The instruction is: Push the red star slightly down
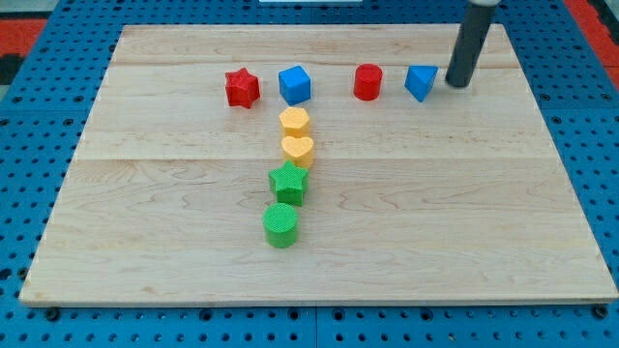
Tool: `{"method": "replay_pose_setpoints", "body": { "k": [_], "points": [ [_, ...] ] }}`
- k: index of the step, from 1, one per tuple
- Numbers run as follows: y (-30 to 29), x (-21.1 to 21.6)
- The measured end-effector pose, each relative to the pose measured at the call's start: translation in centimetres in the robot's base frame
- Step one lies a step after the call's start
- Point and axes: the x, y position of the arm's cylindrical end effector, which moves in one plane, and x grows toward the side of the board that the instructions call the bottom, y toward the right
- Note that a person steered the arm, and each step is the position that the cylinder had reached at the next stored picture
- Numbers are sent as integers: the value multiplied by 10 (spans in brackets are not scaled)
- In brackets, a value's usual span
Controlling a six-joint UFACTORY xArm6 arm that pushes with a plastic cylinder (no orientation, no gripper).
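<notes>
The red star [242, 87] lies on the wooden board near the view's top left of centre, with a blue cube [295, 84] just to its right. My tip [456, 85] is far to the star's right, close beside the right edge of a blue block [421, 82]. A red cylinder [368, 82] sits between the blue cube and that blue block.
Below the blue cube runs a column: a yellow hexagon [294, 121], a yellow heart [297, 150], a green star [288, 182] and a green cylinder [280, 225]. The wooden board [145, 222] rests on a blue pegboard.
</notes>
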Motion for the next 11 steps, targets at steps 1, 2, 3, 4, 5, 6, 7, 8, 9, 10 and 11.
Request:
{"method": "replay_pose_setpoints", "body": {
  "k": [1,2,3,4,5,6,7,8,9,10,11],
  "points": [
    [-35,-50],
    [-100,-68],
    [-127,-82],
    [-184,-83],
    [-259,-78],
    [-287,-15],
    [-272,23],
    [-289,25],
    [-333,11],
    [-351,27],
    [-352,57]
  ]
}}
